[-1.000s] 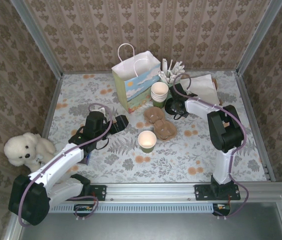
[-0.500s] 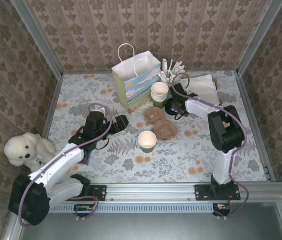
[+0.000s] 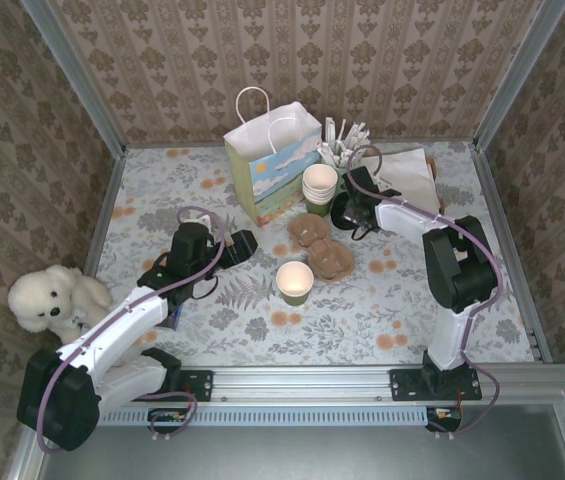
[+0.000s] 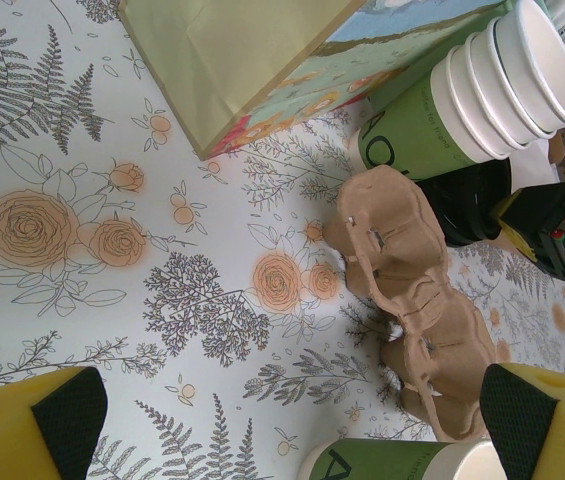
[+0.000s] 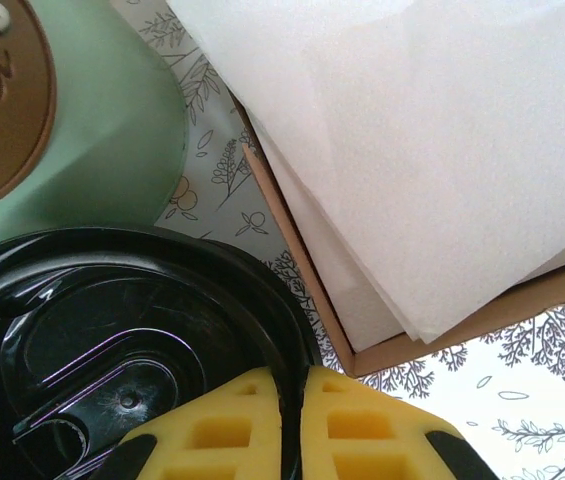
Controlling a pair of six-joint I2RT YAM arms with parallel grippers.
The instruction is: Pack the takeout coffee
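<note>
From above, we see the brown moulded-pulp carrier tray [image 3: 322,246] lying flat mid-tabletop [image 3: 362,320], and the paper cup [image 3: 294,282], green-walled and cream inside, upright just beside its near end. The left tool [image 3: 244,241] is spread wide and holds nothing. The right tool [image 3: 345,212] sits by the stacked cups [image 3: 319,184]. At the left wrist, the tray's [image 4: 407,290] rough round wells face us, with the cup [image 4: 402,465] at its lower end. At the right wrist, the right tool's [image 5: 292,425] pads press together at a black lid's [image 5: 112,330] rim. We cannot tell whether they pinch it.
</note>
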